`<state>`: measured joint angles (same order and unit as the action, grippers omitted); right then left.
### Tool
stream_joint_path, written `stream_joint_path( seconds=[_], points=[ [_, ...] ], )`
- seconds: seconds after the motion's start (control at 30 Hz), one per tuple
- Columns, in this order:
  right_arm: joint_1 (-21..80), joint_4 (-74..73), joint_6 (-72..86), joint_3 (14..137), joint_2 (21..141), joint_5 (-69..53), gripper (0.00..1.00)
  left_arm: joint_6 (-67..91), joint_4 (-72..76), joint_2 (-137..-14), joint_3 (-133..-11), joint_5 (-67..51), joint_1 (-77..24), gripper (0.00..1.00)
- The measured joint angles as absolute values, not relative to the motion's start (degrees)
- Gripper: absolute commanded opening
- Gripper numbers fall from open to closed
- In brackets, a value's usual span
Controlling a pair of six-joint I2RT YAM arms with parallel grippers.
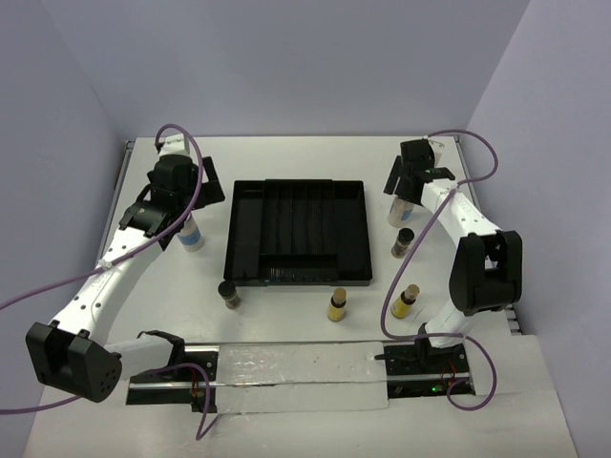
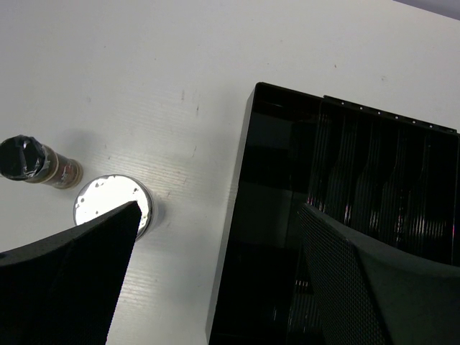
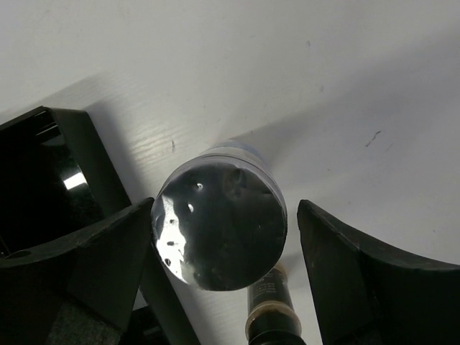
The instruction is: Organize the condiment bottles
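Observation:
My right gripper (image 1: 406, 186) (image 3: 224, 208) is open and straddles the tall grey-capped bottle (image 1: 399, 211) (image 3: 219, 224) right of the black tray (image 1: 298, 232). Its left finger is close to the cap and a gap shows on the right. A dark jar (image 1: 404, 241) (image 3: 272, 309) stands just beside it. My left gripper (image 1: 181, 215) (image 2: 215, 287) is open and empty above the table between the white blue-labelled bottle (image 1: 191, 234) (image 2: 113, 205) and the tray's left wall (image 2: 233, 215). Another dark jar (image 1: 228, 294) (image 2: 32, 162) and two yellow bottles (image 1: 337, 304) (image 1: 409, 301) stand in front of the tray.
The tray has several long slots and holds no bottles. A clear plastic strip (image 1: 296, 377) lies between the arm bases at the near edge. Purple cables loop from both arms. Walls close the table at the back and on both sides.

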<state>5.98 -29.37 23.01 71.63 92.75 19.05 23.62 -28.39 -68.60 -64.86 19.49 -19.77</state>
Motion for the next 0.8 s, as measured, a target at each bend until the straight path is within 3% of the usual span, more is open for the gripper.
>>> stream_joint_path(
  seconds=[0.13, 0.3, 0.6, 0.8],
  points=[
    [5.96, -29.10, 22.88, 71.68, 93.03, 19.45, 0.50, 23.62, -28.45, -68.62, -64.86, 19.73, -19.77, 0.99],
    [5.96, -29.17, 22.82, 71.66, 93.03, 20.14, 0.29, 23.62, -28.48, -68.84, -64.88, 19.76, -19.77, 0.99],
    [6.53, -30.83, 21.36, 72.35, 86.79, 20.34, 0.28, 23.78, -28.85, -69.13, -65.10, 20.06, -19.77, 0.99],
    [11.21, -33.81, 19.68, 82.21, 84.46, 21.29, 0.29, 24.05, -30.06, -69.21, -66.51, 21.07, -19.77, 1.00]
  ],
)
